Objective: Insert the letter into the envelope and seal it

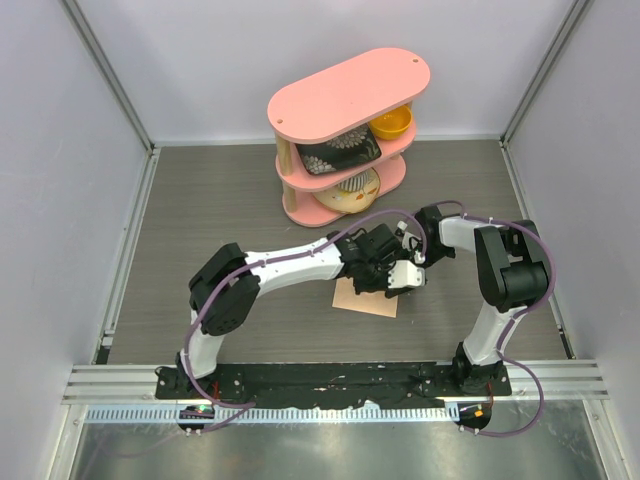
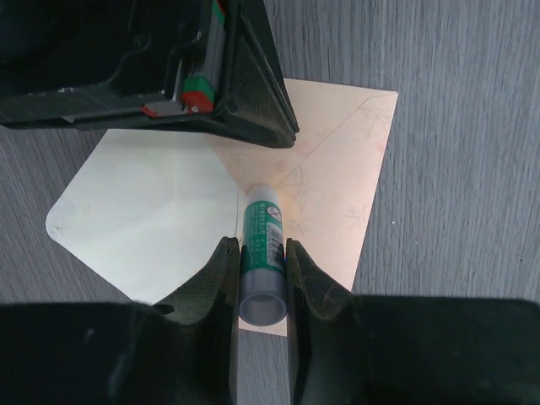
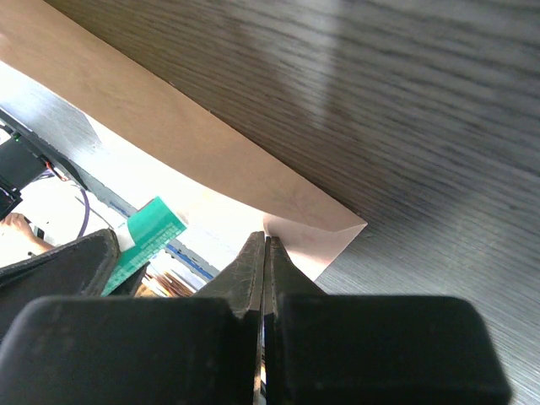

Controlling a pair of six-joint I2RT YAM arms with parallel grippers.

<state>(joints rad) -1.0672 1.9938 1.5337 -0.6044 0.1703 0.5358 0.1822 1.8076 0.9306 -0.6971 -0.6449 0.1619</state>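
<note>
My left claw (image 2: 262, 250) is clamped narrow on a glue stick (image 2: 264, 234), a green-labelled tube held by its sides between my two fingers, with its white end reaching forward onto the paper below. Under it the peach-tan envelope (image 2: 337, 169) lies flat on the grey table (image 2: 472, 169), and its pale cream flap (image 2: 143, 211) is spread open to the left with a rounded tip. The glue stick's end sits right at the fold where the flap meets the body. My right claw (image 3: 266, 246) is closed tight, finger against finger, and its tips are down at a corner of the envelope, just beyond the glue stick. I cannot tell whether any paper is caught between them. I cannot pick out the letter as a separate sheet; only the envelope and its flap show beneath my claws
</note>
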